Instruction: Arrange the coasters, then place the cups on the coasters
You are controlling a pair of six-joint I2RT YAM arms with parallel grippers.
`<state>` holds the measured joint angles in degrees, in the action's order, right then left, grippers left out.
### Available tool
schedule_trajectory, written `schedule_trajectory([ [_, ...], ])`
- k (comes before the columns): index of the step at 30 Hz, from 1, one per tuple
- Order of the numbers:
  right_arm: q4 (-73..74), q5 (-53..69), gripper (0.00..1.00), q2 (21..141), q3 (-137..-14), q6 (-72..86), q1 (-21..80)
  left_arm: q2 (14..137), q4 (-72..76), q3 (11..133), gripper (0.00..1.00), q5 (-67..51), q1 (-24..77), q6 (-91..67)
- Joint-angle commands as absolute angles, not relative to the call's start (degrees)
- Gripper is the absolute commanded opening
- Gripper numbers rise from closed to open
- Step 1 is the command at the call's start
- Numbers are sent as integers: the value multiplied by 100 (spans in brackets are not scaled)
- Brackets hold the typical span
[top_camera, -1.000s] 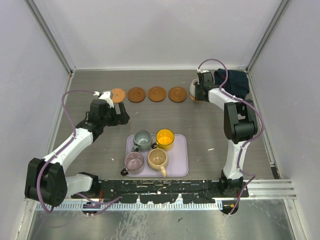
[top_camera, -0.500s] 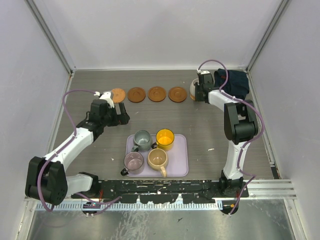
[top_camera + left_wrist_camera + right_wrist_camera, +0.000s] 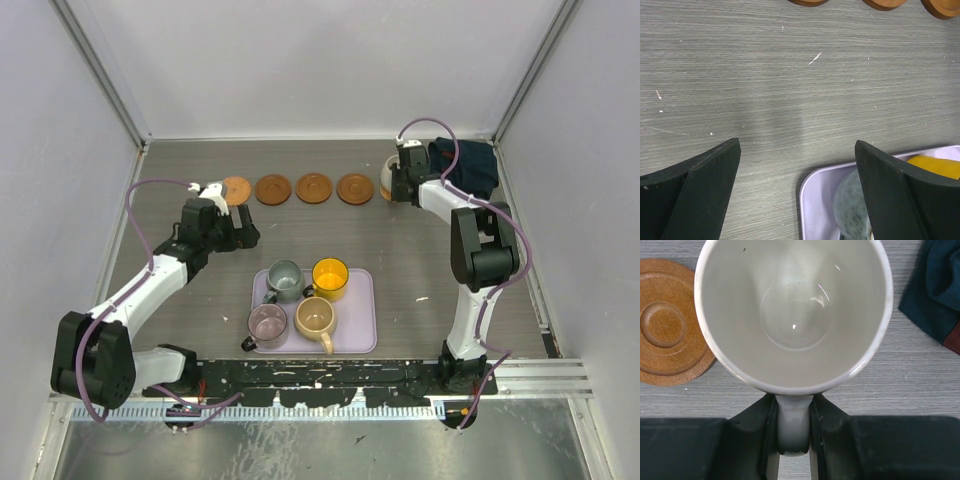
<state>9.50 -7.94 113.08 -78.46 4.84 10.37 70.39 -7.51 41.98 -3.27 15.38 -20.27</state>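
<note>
Four brown coasters point(image 3: 273, 189) lie in a row at the back of the table. Right of them is the cream white cup point(image 3: 388, 178), and my right gripper point(image 3: 401, 186) is shut on its handle point(image 3: 794, 425). The cup's mouth point(image 3: 792, 310) fills the right wrist view, with the nearest coaster point(image 3: 667, 327) just to its left. A brown sliver shows at the cup's base from above. On the lavender tray point(image 3: 362, 338) stand the grey-green point(image 3: 284, 277), yellow point(image 3: 330, 275), pinkish-purple point(image 3: 267, 322) and tan point(image 3: 315, 317) cups. My left gripper point(image 3: 248, 232) hangs open above the tray's far left corner point(image 3: 810, 200), with nothing between its fingers point(image 3: 695, 195).
A dark blue cloth point(image 3: 465, 165) lies bunched in the back right corner, close to the white cup. Grey walls enclose the table on three sides. Both arm bases sit on the rail at the near edge.
Almost nothing differs. The right arm's elbow has shifted slightly to the right, and the white cup stays in its grip. The left arm has not moved.
</note>
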Motion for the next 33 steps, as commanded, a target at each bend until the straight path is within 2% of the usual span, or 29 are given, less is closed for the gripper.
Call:
schedule_trajectory([
  [1, 316, -914, 1, 10800, -7941, 505, 1018, 7031, -448, 4342, 98, -341, 1545, -2049],
  [25, 250, -913, 1, 10889, -7776, 597, 1015, 7084, -413, 4307, 98, -394, 1541, -2048],
  [33, 407, -945, 35, 10917, -7894, 662, 1019, 7114, -388, 4296, 98, -404, 1543, -2048],
])
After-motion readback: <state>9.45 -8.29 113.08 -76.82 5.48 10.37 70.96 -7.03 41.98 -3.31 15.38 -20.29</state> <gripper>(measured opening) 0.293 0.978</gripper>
